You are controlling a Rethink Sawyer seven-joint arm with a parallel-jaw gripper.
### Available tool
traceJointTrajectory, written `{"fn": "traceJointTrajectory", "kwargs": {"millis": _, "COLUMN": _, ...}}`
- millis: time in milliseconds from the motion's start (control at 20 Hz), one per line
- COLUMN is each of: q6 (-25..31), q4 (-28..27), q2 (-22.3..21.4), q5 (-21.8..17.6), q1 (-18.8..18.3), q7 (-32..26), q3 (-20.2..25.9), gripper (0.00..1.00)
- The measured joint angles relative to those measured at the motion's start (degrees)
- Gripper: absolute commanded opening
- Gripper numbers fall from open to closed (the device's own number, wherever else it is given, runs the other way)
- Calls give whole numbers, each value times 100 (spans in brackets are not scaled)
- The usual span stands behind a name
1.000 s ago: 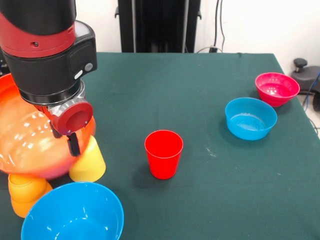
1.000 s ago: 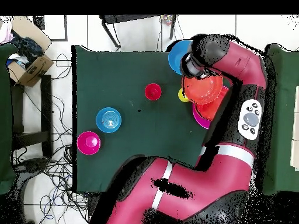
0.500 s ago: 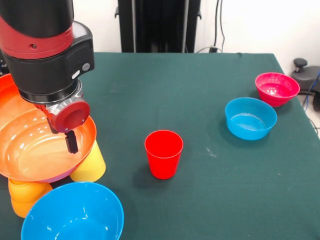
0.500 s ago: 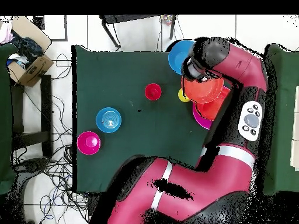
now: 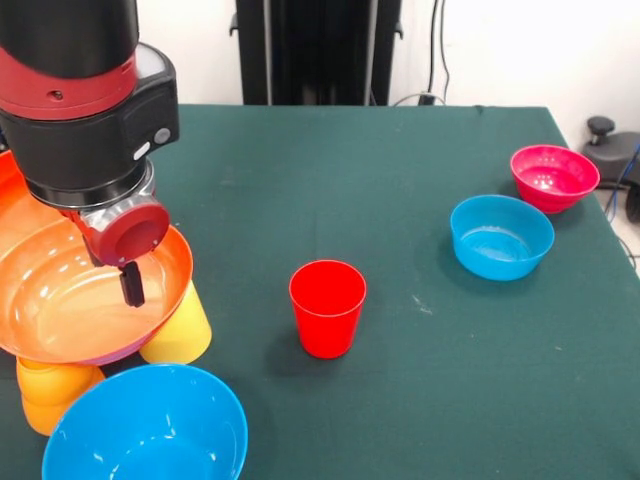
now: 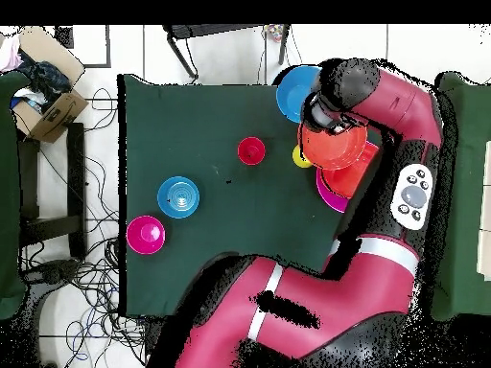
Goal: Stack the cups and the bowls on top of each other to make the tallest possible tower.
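Red-and-black arm w/ gripper [image 5: 128,283] hanging over wide glossy orange-red plastic bowl [image 5: 70,300] at left edge of front view; one dark fingertip showing inside the bowl, open or closed: cannot tell. Orange-red bowl resting on yellow plastic cup [image 5: 181,325] and orange plastic cup [image 5: 50,390], pink rim just visible beneath it. Large glossy blue plastic bowl [image 5: 145,425] near-left, just in front of those cups. Red tapered plastic cup [image 5: 327,307] upright mid-table, alone. Small blue plastic bowl [image 5: 501,236] and small magenta plastic bowl [image 5: 553,177] far right, close together, on green table [image 5: 380,180].
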Motion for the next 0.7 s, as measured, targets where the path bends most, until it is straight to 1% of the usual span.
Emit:
{"fn": "traceJointTrajectory", "kwargs": {"millis": 200, "q6": 307, "q4": -157, "q2": -8, "q5": 0, "q1": 9, "q7": 0, "q3": -77, "gripper": 100}}
{"fn": "traceJointTrajectory", "kwargs": {"millis": 250, "q6": 431, "q4": -167, "q2": -66, "q5": 0, "q1": 37, "q7": 0, "q3": -143, "gripper": 100}}
{"fn": "traceJointTrajectory", "kwargs": {"millis": 500, "q6": 513, "q4": -168, "q2": -278, "q5": -7, "q1": 128, "q7": 0, "q3": -271, "gripper": 100}}
{"fn": "traceJointTrajectory", "kwargs": {"millis": 550, "q6": 513, "q4": -168, "q2": -422, "q5": -7, "q1": 181, "q7": 0, "q3": -332, "gripper": 100}}
{"fn": "traceJointTrajectory", "kwargs": {"millis": 700, "q6": 514, "q4": -168, "q2": -594, "q5": -11, "q1": 246, "q7": 0, "q3": -401, "gripper": 100}}
